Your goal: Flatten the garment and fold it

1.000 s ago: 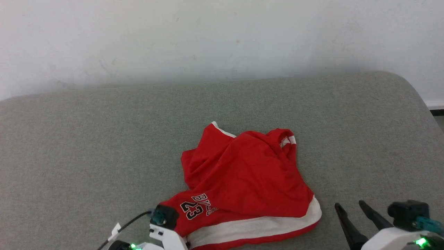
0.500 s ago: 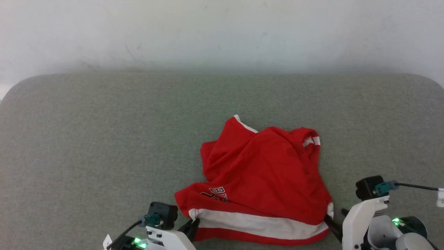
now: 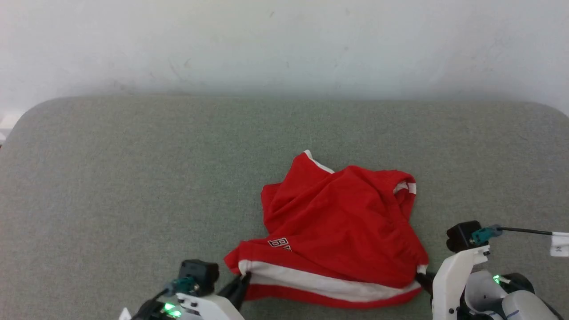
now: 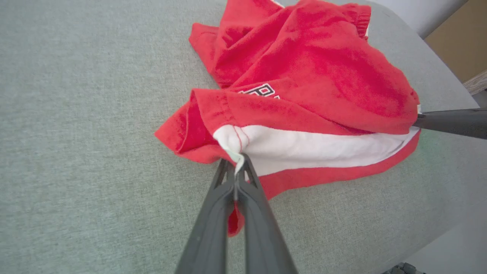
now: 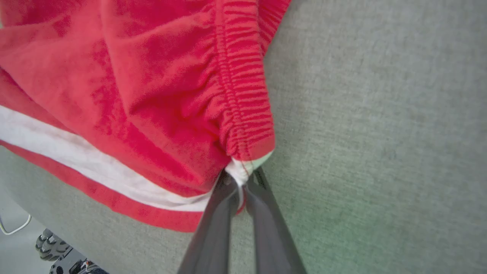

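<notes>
Where the garment (image 3: 342, 222) folds, lettering (image 3: 279, 243) is half hidden.

Left gripper (image 4: 236, 166) pinches garment (image 4: 312, 76) white-band corner on grey cushion (image 4: 76, 114).

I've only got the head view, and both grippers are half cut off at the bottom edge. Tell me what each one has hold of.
Observer: In the left wrist view, the left gripper is shut on the garment, pinching the end of its white stripe.
Operator: Now the right one.
Observer: In the right wrist view, the right gripper is shut on a white corner just below the gathered elastic waistband.
Operator: Check the left pinch for extra cloth.
Observer: A small red fold sits lower down between the left fingers, under the white corner.
</notes>
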Controlling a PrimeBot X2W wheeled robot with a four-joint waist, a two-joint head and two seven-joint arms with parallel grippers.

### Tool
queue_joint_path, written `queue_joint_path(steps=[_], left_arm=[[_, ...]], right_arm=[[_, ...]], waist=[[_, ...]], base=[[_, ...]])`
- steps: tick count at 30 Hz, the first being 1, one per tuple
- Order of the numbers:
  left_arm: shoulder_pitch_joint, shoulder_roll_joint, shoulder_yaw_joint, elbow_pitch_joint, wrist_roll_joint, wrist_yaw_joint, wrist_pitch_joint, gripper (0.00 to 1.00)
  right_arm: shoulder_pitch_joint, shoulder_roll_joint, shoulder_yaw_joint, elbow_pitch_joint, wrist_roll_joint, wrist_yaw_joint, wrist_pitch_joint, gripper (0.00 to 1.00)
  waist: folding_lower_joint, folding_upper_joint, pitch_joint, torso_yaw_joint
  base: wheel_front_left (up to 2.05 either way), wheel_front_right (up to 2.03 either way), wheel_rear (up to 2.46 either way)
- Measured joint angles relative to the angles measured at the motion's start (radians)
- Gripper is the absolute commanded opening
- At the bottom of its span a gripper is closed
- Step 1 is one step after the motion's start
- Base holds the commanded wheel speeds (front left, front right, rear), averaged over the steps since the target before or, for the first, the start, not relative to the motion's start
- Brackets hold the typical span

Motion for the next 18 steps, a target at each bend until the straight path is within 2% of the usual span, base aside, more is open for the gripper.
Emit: queue_joint_path(steps=[5,11,14,18], left_arm=[[0.002,0.034,0.072,-0.087,0.008,0.026,-0.068,0.00],[-0.113,0.090,0.176,-0.220,0.050,0.042,-0.134,0.00],[-0.228,0.100,0.215,-0.245,0.056,0.038,-0.154,0.00],[-0.409,0.099,0.248,-0.189,0.037,-0.001,-0.176,0.00]], right_arm=[[0.034,-0.031,-0.032,-0.232,-0.049,0.000,-0.052,0.00],[0.010,-0.035,-0.098,-0.528,-0.115,0.000,-0.014,0.00],[-0.073,-0.029,-0.118,-0.586,-0.119,0.000,0.011,0.00],[-0.249,-0.022,-0.130,-0.555,-0.093,0.000,0.018,0.00]], waist=[[0.0000,0.0000,-0.036,-0.016],[-0.0001,0.0000,-0.070,-0.046],[-0.0001,0.0000,-0.073,-0.061],[-0.0001,0.0000,-0.052,-0.071]], base=[[0.00,0.00,0.00],[0.00,0.00,0.00],[0.00,0.00,0.00],[0.00,0.00,0.00]])
